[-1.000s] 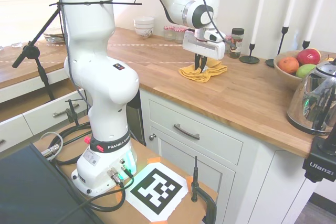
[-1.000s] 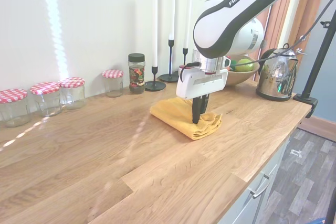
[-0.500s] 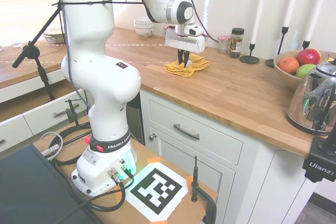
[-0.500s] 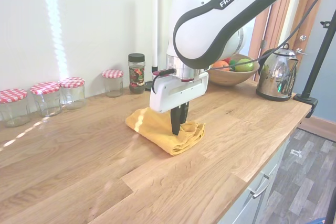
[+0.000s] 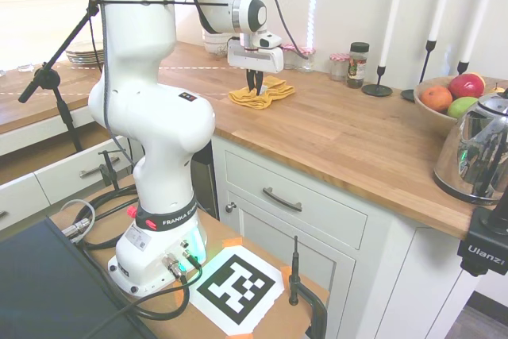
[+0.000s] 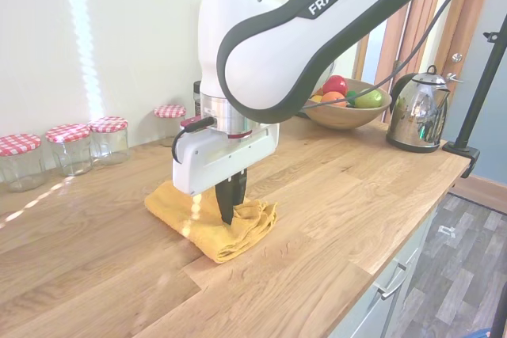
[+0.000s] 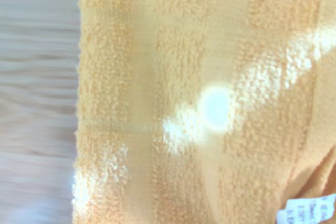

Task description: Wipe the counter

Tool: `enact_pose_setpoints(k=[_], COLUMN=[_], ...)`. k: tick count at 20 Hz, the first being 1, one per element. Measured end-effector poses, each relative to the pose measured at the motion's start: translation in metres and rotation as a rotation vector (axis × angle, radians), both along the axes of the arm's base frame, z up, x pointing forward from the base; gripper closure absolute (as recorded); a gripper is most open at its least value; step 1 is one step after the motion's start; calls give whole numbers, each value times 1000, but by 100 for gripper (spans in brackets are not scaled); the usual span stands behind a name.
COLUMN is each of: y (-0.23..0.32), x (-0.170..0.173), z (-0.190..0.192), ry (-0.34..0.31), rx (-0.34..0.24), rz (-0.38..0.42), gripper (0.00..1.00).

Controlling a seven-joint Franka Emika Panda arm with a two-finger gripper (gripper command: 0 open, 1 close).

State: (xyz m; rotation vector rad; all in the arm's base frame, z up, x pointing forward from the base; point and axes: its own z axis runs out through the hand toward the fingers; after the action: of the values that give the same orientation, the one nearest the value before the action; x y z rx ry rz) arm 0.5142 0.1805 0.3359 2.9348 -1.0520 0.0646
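Your gripper (image 6: 227, 213) is pointing straight down, its fingers pinched closed on a bunched yellow cloth (image 6: 207, 223), pressing it onto the counter (image 6: 333, 187). The cloth is bunched up on the wood, near the jars (image 6: 73, 146) by the wall.

counter (image 6: 341, 187): warm-brown narrow planks | cloth (image 6: 207, 223): mustard yellow, white label in wrist view | jars (image 6: 75, 148): red-and-white checked lids | kettle (image 6: 417, 119): silver | candles (image 5: 394, 17): white, black holders | marker (image 5: 238, 282): black-and-white squares
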Motion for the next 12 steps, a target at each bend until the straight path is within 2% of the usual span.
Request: enact_pose_setpoints(k=[8, 9, 12], y=[59, 61, 61], x=[1, 1, 3], z=[-2, -2, -1], ry=[3, 6, 18], rx=[-33, -36, -42], rz=[40, 35, 27], gripper=[100, 0, 0])
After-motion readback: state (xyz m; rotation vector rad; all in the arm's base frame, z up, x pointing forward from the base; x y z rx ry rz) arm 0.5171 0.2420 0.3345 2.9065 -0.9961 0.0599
